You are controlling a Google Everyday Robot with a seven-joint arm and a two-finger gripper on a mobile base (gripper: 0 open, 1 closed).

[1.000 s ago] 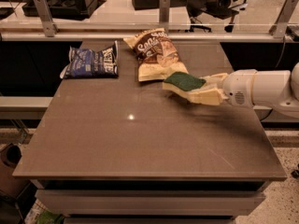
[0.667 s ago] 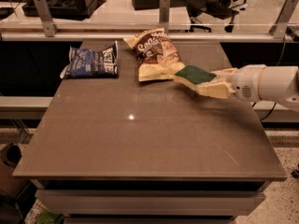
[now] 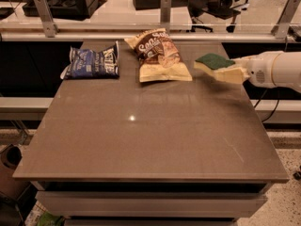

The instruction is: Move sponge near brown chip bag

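At the far right edge of the bench (image 3: 141,140), the gripper (image 3: 222,70) reaches in from the side on a white arm (image 3: 277,69). Its jaws are clenched on the sponge (image 3: 214,60). The sponge sits just inside that right edge, close to the bench's back right corner. A metal rail (image 3: 94,35) runs along behind the back edge.

The brown chip bag (image 3: 160,55) lies at the back centre. The blue chip bag (image 3: 91,62) lies to its left, near the back left corner, apart from the brown one. From the bags forward to the front edge, the bench is one broad stretch of bare brown surface, left edge to right.

The sponge shows a dark green top with a wavy outline over a pale yellow layer. It is held roughly level and is smaller than either bag. A narrow gap of bench separates it from the brown chip bag's right side.

In the frame from 0.7 seconds ago, the sponge was closer to the bag's lower right corner. It now sits farther right and farther back, and the arm has drawn toward the right edge with it.
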